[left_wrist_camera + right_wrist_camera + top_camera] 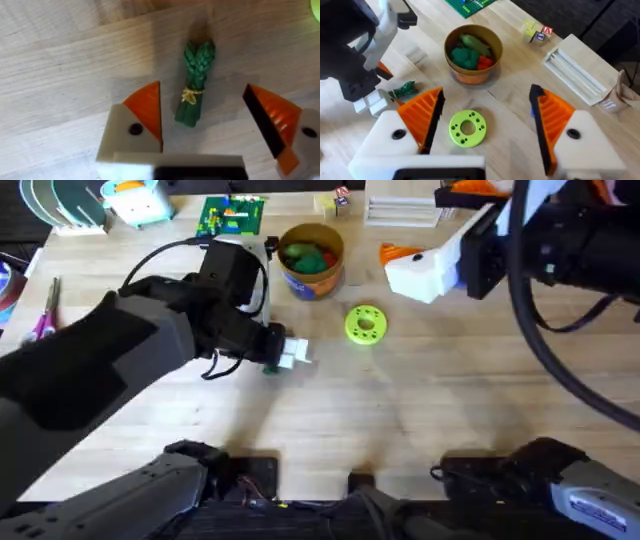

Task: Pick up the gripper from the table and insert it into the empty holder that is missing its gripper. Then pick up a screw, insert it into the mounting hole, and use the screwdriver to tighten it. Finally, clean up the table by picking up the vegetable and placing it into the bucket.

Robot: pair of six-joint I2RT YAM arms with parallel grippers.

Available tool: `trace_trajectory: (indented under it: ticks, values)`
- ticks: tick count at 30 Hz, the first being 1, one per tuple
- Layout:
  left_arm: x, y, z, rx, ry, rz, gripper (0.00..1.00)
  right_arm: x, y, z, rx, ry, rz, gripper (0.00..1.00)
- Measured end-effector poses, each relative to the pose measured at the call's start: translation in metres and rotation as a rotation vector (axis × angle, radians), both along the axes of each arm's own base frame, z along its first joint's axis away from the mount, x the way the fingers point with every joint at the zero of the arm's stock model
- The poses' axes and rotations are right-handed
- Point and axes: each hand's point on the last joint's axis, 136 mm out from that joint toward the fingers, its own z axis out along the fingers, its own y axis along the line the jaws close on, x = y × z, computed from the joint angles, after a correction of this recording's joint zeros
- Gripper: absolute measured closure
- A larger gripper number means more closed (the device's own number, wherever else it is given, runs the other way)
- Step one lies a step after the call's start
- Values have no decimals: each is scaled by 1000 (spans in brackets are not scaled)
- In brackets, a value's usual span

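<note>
Pale wood bench [420,410] overhead: the left pincer [290,355] is low near the middle, the bucket [311,258] beyond it, the right pincer [420,270] far right. Left wrist: fingers [145,107] spread, vegetable [195,82] lying between them. Right wrist: pincer [487,125] spread over a green disc [467,128].

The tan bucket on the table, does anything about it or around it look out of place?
Nothing stands out. The round tan bucket stands upright holding toy vegetables; one dark green bundled toy vegetable lies on the wooden table between the open left gripper's fingers.
</note>
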Motion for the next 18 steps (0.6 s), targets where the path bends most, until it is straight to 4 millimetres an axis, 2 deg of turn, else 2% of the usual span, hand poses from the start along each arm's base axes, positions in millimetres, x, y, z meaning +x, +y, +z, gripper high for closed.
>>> trace_trajectory:
  ticks: [10, 12, 16, 18]
  values:
    - [14, -1, -10, 18, 9, 5, 22, 0, 0, -1, 9, 10, -6, 10]
    - [14, 0, -9, 23, 6, 4, 136, 0, 0, -1, 9, 11, -7, 11]
    - [14, 1, -9, 32, 4, -9, 673, 0, 0, -1, 10, 11, -7, 11]
    - [14, 1, -9, 35, 3, -13, 802, 0, 0, -1, 12, 12, -8, 11]
